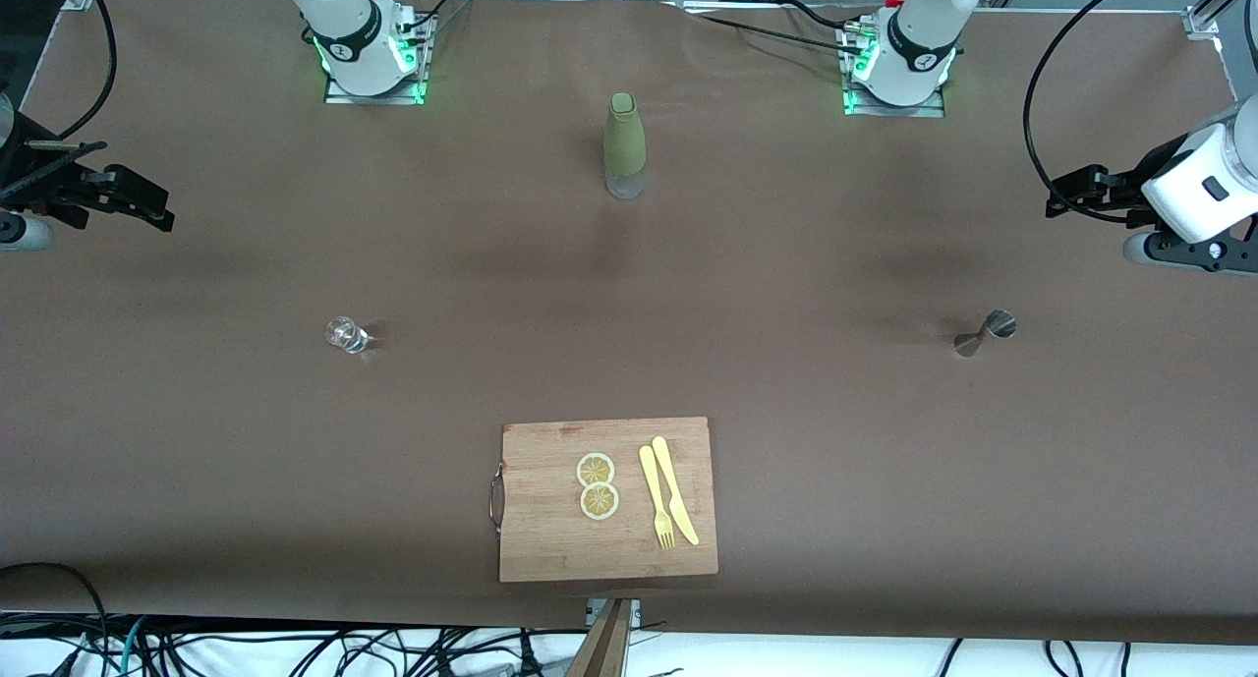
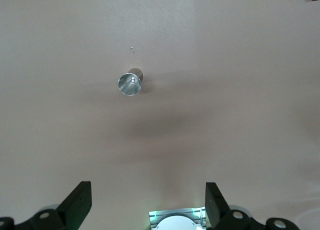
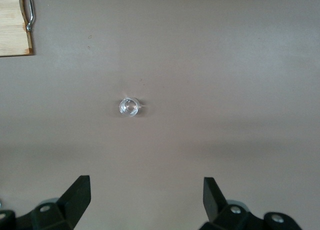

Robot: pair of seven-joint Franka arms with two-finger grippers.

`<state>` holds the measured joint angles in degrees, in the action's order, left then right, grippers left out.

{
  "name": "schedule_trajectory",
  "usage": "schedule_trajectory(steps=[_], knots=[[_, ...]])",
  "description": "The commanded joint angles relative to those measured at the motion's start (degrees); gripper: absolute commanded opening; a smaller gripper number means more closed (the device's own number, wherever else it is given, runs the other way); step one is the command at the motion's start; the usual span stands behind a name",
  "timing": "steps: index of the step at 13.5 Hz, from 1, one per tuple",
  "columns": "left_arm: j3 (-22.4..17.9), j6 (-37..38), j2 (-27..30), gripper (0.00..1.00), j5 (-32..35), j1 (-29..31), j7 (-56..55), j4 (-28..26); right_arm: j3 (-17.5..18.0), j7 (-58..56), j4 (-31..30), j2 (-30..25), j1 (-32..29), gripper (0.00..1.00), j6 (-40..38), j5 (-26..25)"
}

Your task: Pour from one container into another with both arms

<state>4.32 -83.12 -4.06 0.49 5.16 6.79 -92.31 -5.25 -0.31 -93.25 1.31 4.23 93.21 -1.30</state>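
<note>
The tiny clear glass cup (image 3: 129, 106) is seen upright below the wide-spread right end effector (image 3: 145, 200), while the silver hourglass jigger (image 2: 130, 83) stands below the equally wide left end effector (image 2: 148, 202).

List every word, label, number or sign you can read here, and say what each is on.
None can be read.
Arm bases: a small round dark mark on each, too small to read.
Bottle, glass cup, jigger, cutting board: no lettering visible.

My brown table (image 1: 197, 441) is carrying four things.
Resting on it: glass cup (image 1: 346, 334), jigger (image 1: 985, 332), green bottle (image 1: 624, 144), cutting board (image 1: 550, 539) nearest the front camera.
</note>
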Motion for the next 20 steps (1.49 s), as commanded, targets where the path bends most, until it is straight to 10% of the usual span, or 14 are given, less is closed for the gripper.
schedule_trajectory(steps=[1, 20], knots=[[0.51, -0.36, 0.80, 1.00, 0.83, 0.38, -0.90, -0.14, 0.15, 0.49, 0.26, -0.08, -0.10, 1.00, -0.05, 0.77], [0.60, -1.52, 0.72, 1.00, 0.74, 0.29, -3.53, -1.03, 0.15, 0.40, 0.26, -0.08, -0.10, 1.00, -0.13, 0.77]])
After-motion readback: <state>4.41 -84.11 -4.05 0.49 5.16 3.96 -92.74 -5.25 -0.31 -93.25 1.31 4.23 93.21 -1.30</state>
